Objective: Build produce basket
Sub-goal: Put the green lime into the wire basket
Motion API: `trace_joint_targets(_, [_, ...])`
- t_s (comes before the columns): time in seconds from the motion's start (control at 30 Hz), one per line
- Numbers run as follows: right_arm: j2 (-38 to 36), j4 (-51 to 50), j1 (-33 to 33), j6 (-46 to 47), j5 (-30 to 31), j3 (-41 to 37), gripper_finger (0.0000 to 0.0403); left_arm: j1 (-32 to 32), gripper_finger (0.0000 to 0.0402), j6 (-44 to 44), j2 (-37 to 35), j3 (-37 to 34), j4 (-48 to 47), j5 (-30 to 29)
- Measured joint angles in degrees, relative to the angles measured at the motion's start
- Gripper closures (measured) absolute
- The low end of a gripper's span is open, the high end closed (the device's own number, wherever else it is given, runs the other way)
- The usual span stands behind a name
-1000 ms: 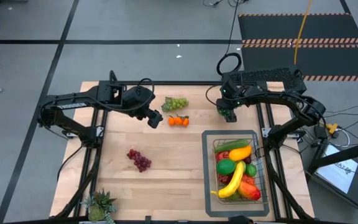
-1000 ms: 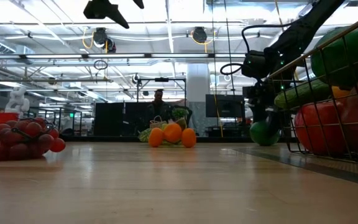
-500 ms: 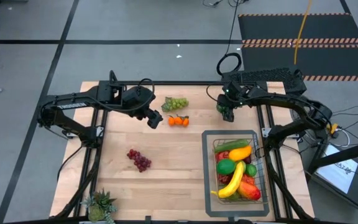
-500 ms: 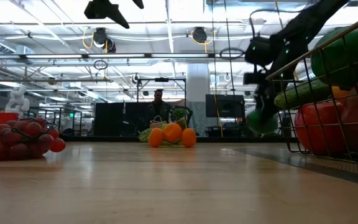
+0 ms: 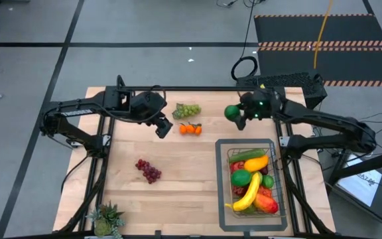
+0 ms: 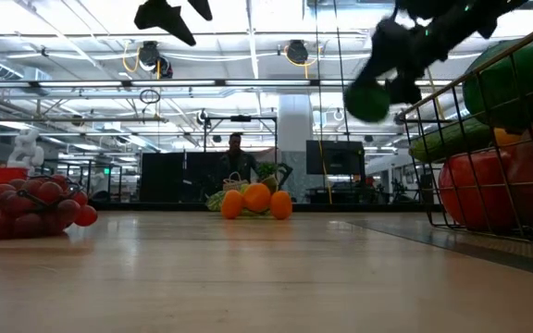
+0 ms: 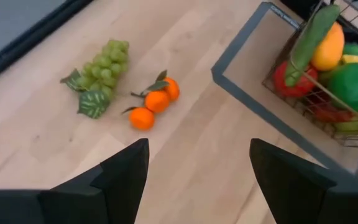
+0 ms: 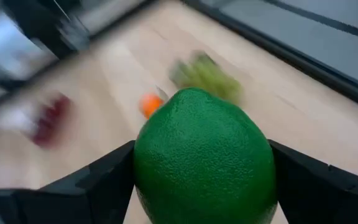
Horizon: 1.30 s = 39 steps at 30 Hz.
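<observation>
The right tool (image 5: 234, 114) grips a green lime (image 8: 202, 157) between its fingers, raised above the worktop (image 5: 178, 179) just beyond the basket's (image 5: 276, 179) far end.

The left tool (image 7: 197, 180) hangs open near the oranges (image 7: 154, 102).

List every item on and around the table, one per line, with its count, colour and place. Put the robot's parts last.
Green grapes: one bunch, green, far middle of the table.
Oranges: one small cluster, orange, just in front of the green grapes.
Red grapes: one bunch, dark red, on the table's left half, nearer the front.
Potted plant: one, spiky green, front left corner.
Tray: one, grey, flat, right side of the table.
Basket: one, dark wire, on the tray, filled with mixed produce.
Lime: one, green, held above the table beyond the tray.
Left gripper: open, empty, above the table left of the oranges.
Right gripper: shut on the lime.
</observation>
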Motion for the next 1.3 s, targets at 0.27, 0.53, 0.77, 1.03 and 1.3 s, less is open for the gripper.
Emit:
trace_joint_targets(0.27, [-3.07, 16.21, 11.56, 19.47, 0.23, 0.02, 0.0087, 0.84, 0.0126, 3.68, -0.63, 0.00, 0.60, 5.75])
trace_joint_targets(0.53, [0.70, 30.21, 21.51, 34.33, 5.54, 0.11, 0.0087, -2.10, 0.0126, 3.84, -3.26, 0.05, 9.35, 13.28])
trace_joint_targets(0.77, [7.51, 49.72, 30.34, 35.41, 15.85, 0.11, 0.0087, -6.83, 0.0126, 4.26, -8.11, 0.04, 14.18, 13.25])
trace_joint_targets(1.03, [15.20, 64.54, 37.02, 32.68, 26.25, 0.12, 0.0087, -11.99, 0.0126, 5.44, -13.76, 0.04, 12.48, 9.39])
trace_joint_targets(1.3, [17.93, 65.29, 38.62, 29.75, 27.52, 4.67, 0.0087, -12.72, 0.0126, 8.13, -15.78, 0.04, 10.89, 8.30])
